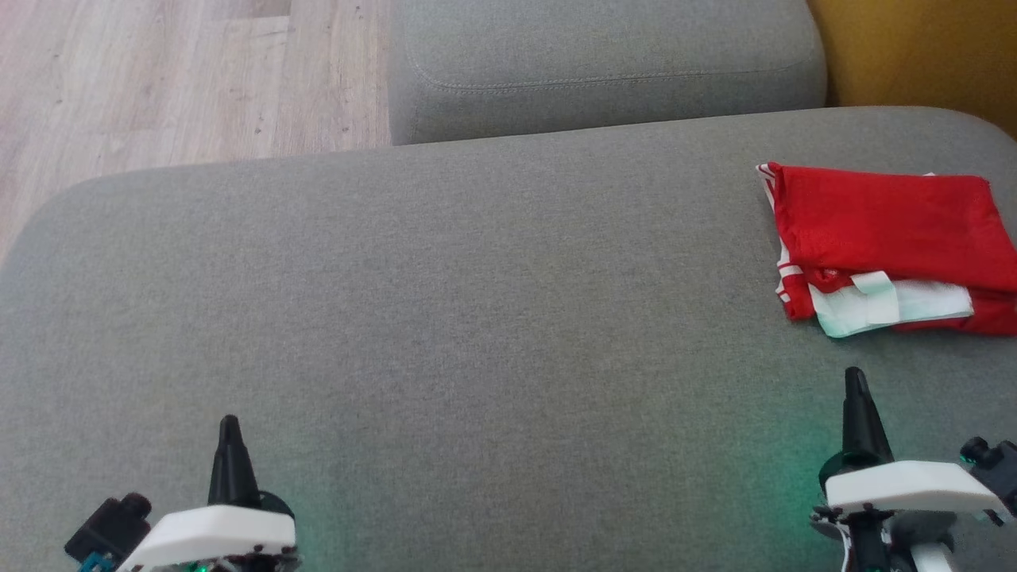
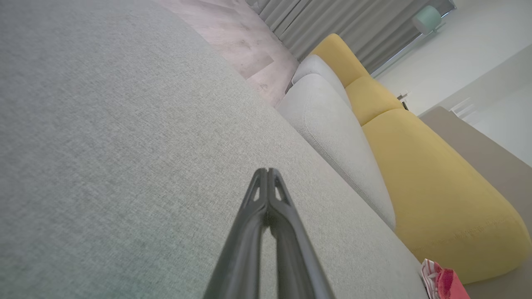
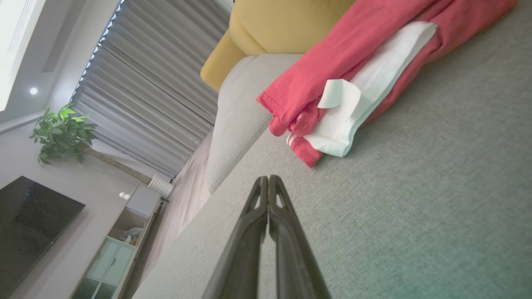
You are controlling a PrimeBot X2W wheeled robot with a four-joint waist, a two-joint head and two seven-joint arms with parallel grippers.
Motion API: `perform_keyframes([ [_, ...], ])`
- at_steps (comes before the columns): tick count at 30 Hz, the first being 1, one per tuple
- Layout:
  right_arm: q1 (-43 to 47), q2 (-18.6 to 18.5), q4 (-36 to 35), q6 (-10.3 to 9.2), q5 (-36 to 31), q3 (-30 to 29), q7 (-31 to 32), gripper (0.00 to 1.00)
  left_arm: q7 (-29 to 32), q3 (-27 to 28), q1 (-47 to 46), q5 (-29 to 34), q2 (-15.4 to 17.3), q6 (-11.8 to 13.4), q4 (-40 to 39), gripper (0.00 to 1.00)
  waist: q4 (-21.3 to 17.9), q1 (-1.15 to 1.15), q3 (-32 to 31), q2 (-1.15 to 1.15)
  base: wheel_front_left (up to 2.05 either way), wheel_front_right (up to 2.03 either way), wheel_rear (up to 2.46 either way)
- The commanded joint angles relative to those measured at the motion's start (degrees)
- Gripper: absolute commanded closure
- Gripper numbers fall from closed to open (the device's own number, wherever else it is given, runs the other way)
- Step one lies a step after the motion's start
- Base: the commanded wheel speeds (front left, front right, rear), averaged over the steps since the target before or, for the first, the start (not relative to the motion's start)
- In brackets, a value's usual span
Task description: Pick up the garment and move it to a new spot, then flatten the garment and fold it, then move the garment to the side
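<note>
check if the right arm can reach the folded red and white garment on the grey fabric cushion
Probably yes: the right gripper, shut, sits short of the garment with only cushion between.

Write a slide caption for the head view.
Folded red garment lies far right on the grey cushion; left gripper and right gripper shut.

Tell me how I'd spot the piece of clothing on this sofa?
Start at the wide grey sofa seat and look to its right side, near the yellow cushion. The garment lies there folded into a compact rectangle. It is bright red with white trim, vivid against the plain grey fabric.
</note>
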Motion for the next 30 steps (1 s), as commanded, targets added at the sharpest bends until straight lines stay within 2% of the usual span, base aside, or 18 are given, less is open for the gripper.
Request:
perform_keyframes([
  [1, -3.3, -0.9, -2.3, 0.21, 2.0, 0.1, 0.5, 1.0, 0.5, 1.5, -3.1, -1.7, 0.1, -0.6, -2.0, 1.0, 0.0, 0.0, 0.0, 0.0, 0.0, 0.0, 0.0],
  [30, -4.7, -1.0, -3.0, 0.31, 19.0, -1.9, 5.1, 1.0, 5.1, 4.6, -4.9, -18.3, 0.2, -2.4, -2.2, 1.0, 0.5, 0.0, -0.1, 0.0, 0.0, 0.0, 0.0],
])
